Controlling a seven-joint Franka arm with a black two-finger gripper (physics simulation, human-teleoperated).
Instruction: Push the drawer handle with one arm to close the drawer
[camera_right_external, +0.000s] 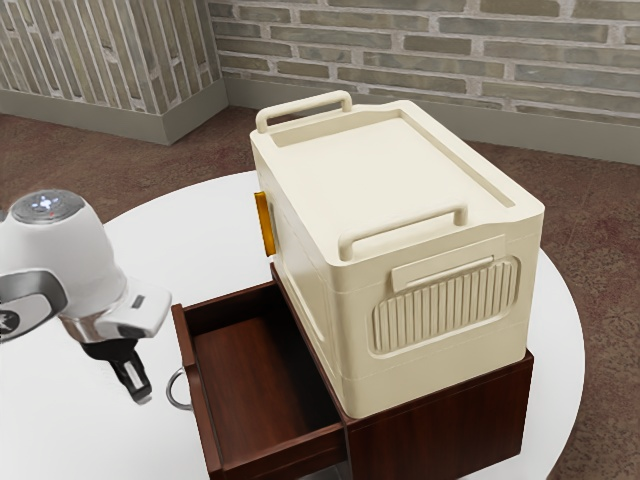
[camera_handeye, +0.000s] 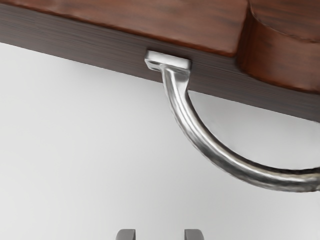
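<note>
Handle of curved silvery metal (camera_handeye: 215, 153) lies near your black two-finger gripper (camera_handeye: 160, 234), toward the exterior view's right, on the pulled-out dark-brown wooden drawer (camera_right_external: 198, 400). Your fingertips stand parted, nothing between them; your push should run that same way, toward the boxy brown wooden cabinet (camera_right_external: 440, 430).

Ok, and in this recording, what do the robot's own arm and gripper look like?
The arm has smooth, rounded white housings, with a grey round cap on top and a dark marking with a light symbol at its side. A silvery band sits above the gripper, whose fingers are black, with blunt grey tips.
</note>
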